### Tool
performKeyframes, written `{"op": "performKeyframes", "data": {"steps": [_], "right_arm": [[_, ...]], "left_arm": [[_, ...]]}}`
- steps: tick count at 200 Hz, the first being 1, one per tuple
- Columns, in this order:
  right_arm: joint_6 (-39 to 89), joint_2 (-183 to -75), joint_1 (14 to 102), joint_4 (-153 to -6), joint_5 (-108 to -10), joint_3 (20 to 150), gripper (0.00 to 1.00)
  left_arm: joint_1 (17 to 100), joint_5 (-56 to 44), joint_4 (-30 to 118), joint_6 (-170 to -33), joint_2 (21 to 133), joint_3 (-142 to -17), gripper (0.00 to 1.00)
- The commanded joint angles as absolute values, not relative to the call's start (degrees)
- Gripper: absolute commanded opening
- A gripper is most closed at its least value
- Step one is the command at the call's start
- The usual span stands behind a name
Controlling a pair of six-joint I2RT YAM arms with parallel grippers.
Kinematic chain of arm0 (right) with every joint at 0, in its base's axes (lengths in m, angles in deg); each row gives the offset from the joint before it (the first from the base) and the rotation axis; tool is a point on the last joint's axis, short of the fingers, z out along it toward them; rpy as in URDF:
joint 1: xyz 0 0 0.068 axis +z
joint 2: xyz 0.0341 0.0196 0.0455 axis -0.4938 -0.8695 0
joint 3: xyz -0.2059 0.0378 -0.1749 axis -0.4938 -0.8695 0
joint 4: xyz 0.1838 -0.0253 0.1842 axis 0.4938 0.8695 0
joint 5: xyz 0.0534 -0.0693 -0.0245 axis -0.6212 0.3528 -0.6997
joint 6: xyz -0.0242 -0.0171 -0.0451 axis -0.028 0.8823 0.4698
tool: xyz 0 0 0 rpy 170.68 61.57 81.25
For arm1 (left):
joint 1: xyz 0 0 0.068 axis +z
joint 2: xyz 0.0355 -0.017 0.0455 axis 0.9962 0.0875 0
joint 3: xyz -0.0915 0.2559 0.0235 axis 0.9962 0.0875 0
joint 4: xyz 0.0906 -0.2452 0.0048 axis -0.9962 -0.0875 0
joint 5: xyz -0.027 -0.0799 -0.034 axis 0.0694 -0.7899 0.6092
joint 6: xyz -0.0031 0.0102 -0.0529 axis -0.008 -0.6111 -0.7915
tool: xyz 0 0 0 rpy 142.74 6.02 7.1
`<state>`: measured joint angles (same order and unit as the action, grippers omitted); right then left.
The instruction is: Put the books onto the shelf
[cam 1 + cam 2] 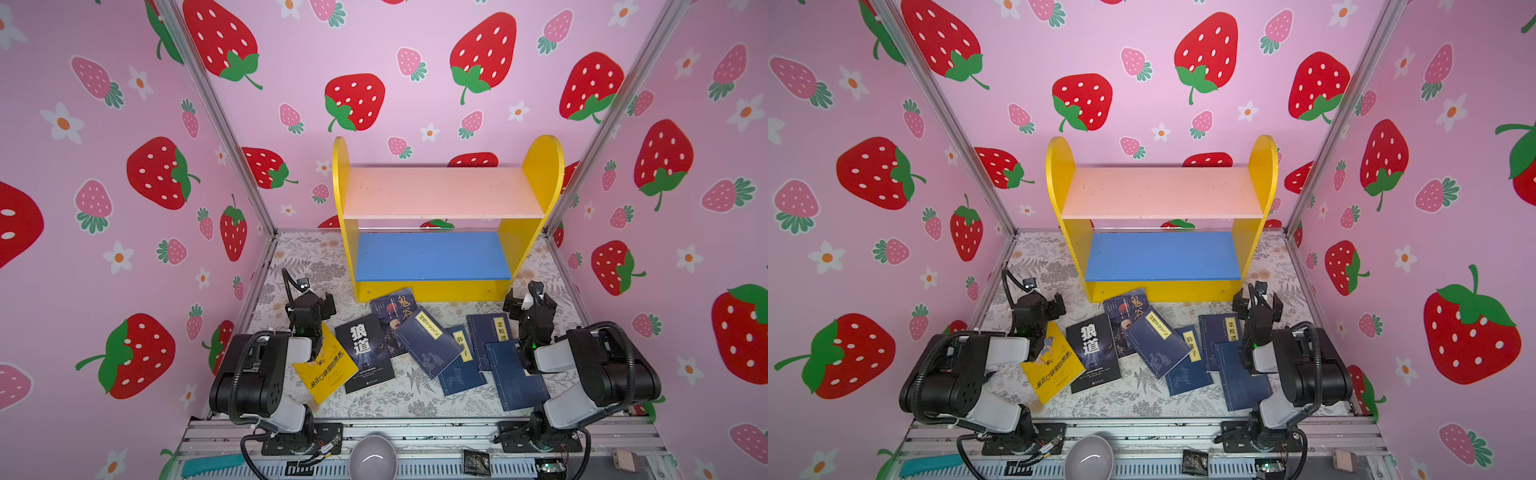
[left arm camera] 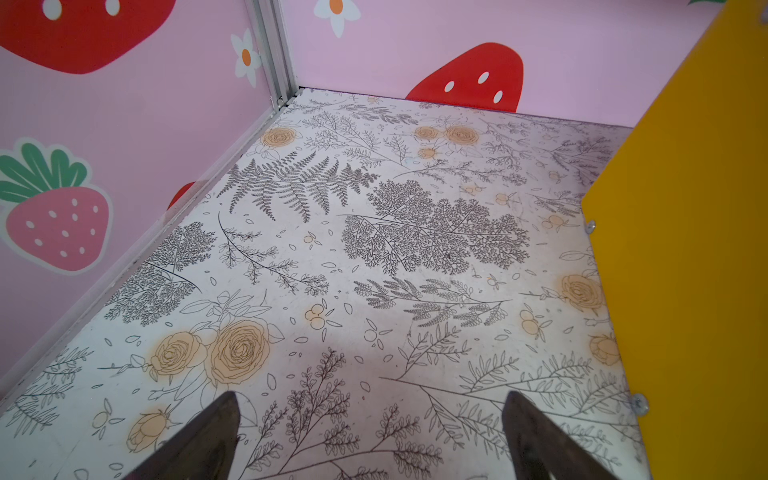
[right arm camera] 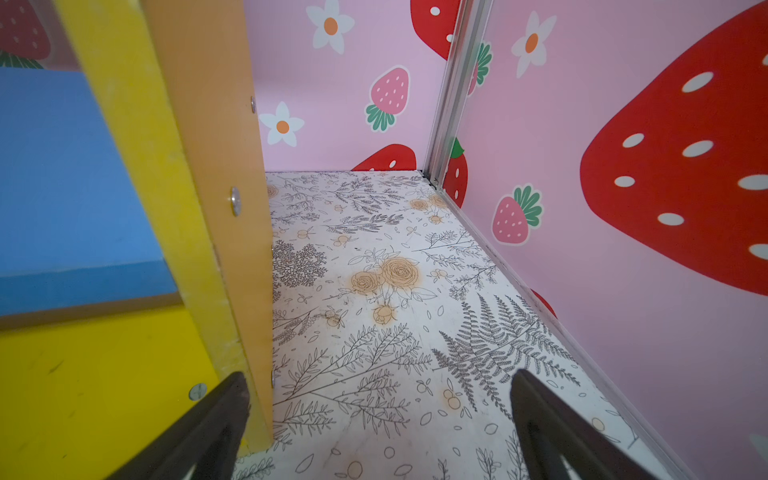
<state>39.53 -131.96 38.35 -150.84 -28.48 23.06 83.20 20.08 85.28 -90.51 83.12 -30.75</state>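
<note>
In both top views the shelf [image 1: 442, 191] [image 1: 1160, 191] stands at centre frame a little out from the back wall [image 1: 316, 50]. The books lie flat on the floral table [image 1: 415, 401] just below it, in a loose overlapping row across the lower middle. Reading from the left there is the yellow book [image 1: 332, 372], its upper corner covered by the left arm. Next to it is the black book [image 1: 365, 353], then the portrait-cover book [image 1: 390, 320] closest to the shelf's yellow base strip. Last are the four navy books [image 1: 461, 374], the leftmost tilted across the portrait cover and the rightmost partly under the right arm. The left gripper [image 1: 311, 301] hovers off the shelf's lower left corner and the right gripper [image 1: 530, 301] off its lower right corner, both above the table. In the left wrist view two dark fingers [image 2: 208, 440] rise from the bottom edge, spread wide, with only floral table between them and nothing in their hold. The shelf [image 2: 685, 249] shows as a yellow side panel down the right edge. In the right wrist view the fingers [image 3: 220, 415] stand just as far apart at the bottom edge, gripping nothing. The shelf [image 3: 199, 166] fills the left of the frame, with the blue lower board at upper left, the yellow base strip below it, and the side panel running down beside them.
</note>
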Motion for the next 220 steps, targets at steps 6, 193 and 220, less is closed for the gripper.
{"op": "performKeyframes", "data": {"steps": [6, 193, 220], "right_arm": [[40.0, -131.8, 38.4, -152.9, -28.5, 22.6, 1.00], [-1.1, -97.1, 77.3, -98.3, -48.8, 39.7, 1.00], [1.0, -98.2, 80.4, -103.7, -48.5, 39.7, 1.00]], "left_arm": [[83.0, 21.4, 85.9, -90.0, 83.4, -32.2, 0.99], [50.5, 9.3, 27.6, -139.0, 38.6, -41.5, 0.99], [43.4, 10.4, 42.3, -143.7, 37.3, -33.5, 0.99]]}}
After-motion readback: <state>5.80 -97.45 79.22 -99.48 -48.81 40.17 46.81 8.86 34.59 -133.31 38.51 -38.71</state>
